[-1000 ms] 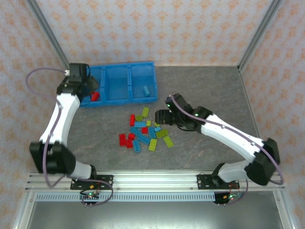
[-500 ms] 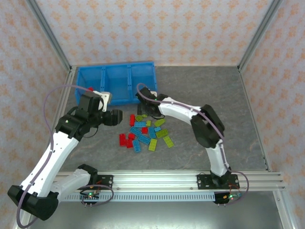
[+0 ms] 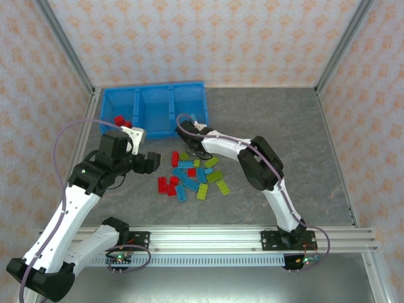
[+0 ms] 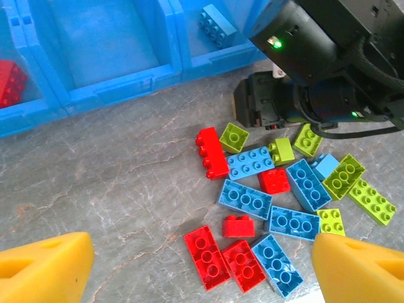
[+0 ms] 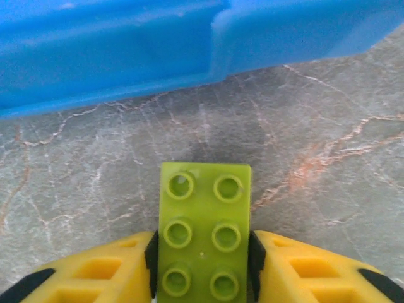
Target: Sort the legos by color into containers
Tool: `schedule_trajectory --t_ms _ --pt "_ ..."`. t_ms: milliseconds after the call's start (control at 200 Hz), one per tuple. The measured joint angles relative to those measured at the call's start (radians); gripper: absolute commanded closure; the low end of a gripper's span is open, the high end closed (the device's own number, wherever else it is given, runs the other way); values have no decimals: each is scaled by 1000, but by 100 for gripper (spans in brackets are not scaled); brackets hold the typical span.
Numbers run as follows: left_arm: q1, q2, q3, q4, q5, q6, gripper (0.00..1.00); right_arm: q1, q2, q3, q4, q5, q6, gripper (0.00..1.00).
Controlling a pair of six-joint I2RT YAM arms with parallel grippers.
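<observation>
A pile of red, light blue and yellow-green legos (image 3: 192, 177) lies mid-table in front of the blue containers (image 3: 158, 134). My right gripper (image 5: 202, 252) is shut on a yellow-green lego (image 5: 203, 230), pinched at both sides by the pads, close to the bin's front wall (image 5: 126, 50). From above, that gripper (image 3: 196, 150) sits at the pile's far edge. My left gripper (image 4: 202, 259) is open, with its fingers (image 4: 44, 268) wide apart over bare table left of the pile. Red legos (image 3: 121, 120) lie in the left compartment and a blue one (image 4: 216, 25) in the right.
The right arm's black wrist (image 4: 303, 95) hangs over the far side of the pile, close to my left gripper's field. Bare grey table (image 3: 278, 126) spreads to the right of the bin. Metal frame posts (image 3: 63, 44) stand at the back corners.
The left arm left the bin's left compartment, moved beside the pile and opened. The right gripper swung to the pile's far edge and closed on a yellow-green lego.
</observation>
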Motion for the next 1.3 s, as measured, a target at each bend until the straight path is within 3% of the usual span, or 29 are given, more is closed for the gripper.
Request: schedule_trajectory --t_ms 190,360,475,566,721,966,1026,1156,1301 --pt "0 -10 0 0 -37 0 10 0 -135 -203 88 -3 -3 71" --pt "0 -47 -10 0 -71 0 10 11 -370 -388 190 -9 -79 70" --pt "0 -80 -13 0 -97 0 9 50 -516 -399 301 0 -171 69" --pt "0 -105 -14 0 -125 0 9 97 -537 -335 365 13 -257 70" --pt "0 -150 -29 1 -200 -4 9 134 -359 -73 419 16 -360 70" --pt "0 -207 -50 5 -291 -5 8 120 131 470 345 56 -482 71" --pt "0 -208 -51 7 -299 -8 8 115 249 618 299 56 -491 66" --pt "0 -205 -55 8 -314 -8 8 102 463 926 168 35 -507 43" --pt "1 -192 -57 8 -317 -8 8 95 496 989 95 18 -513 43"
